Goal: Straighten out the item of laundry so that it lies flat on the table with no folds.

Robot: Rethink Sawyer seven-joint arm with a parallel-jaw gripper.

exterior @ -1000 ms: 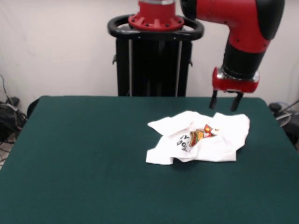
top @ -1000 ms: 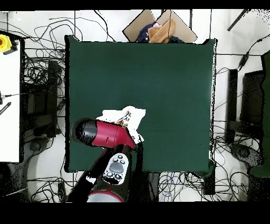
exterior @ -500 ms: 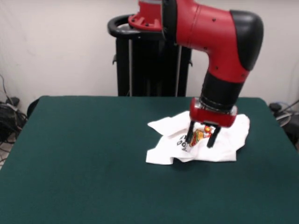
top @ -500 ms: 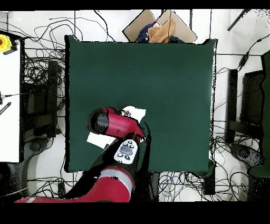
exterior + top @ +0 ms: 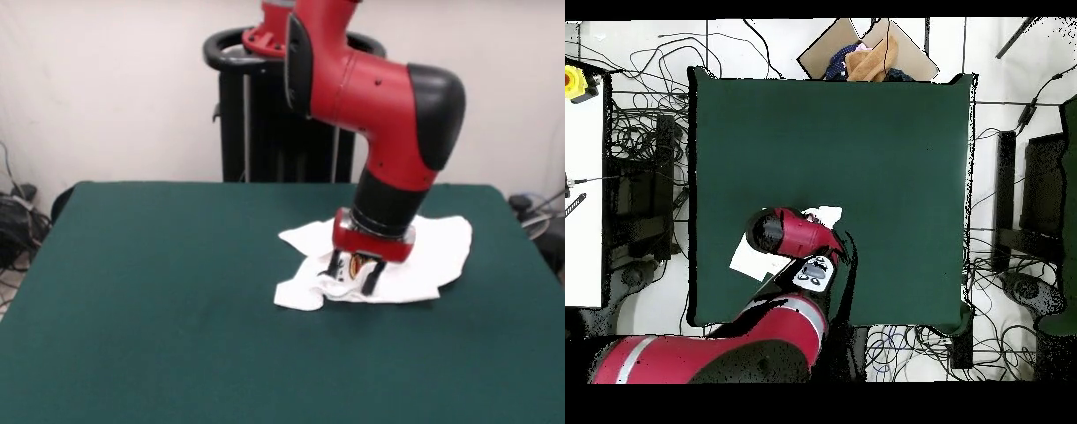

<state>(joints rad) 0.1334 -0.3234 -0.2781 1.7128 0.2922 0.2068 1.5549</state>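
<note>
Most of the crumpled T-shirt (image 5: 825,213) is hidden under the red arm (image 5: 790,235) in the overhead view, its print is largely covered by the gripper (image 5: 353,272) in the front view, and the table (image 5: 132,353) is cut off at the bottom edge.

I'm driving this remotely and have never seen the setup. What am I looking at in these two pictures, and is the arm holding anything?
The red and black machine is a one-armed robot on a black pedestal. One camera faces it across the green table; the other looks straight down, with the robot's base at the bottom. A crumpled white printed T-shirt lies on the table, far from flat. The end effector is down on the shirt's near middle, its two fingers spread apart over the fabric. It has not clearly gripped anything. From overhead the arm hides most of the shirt.
</note>
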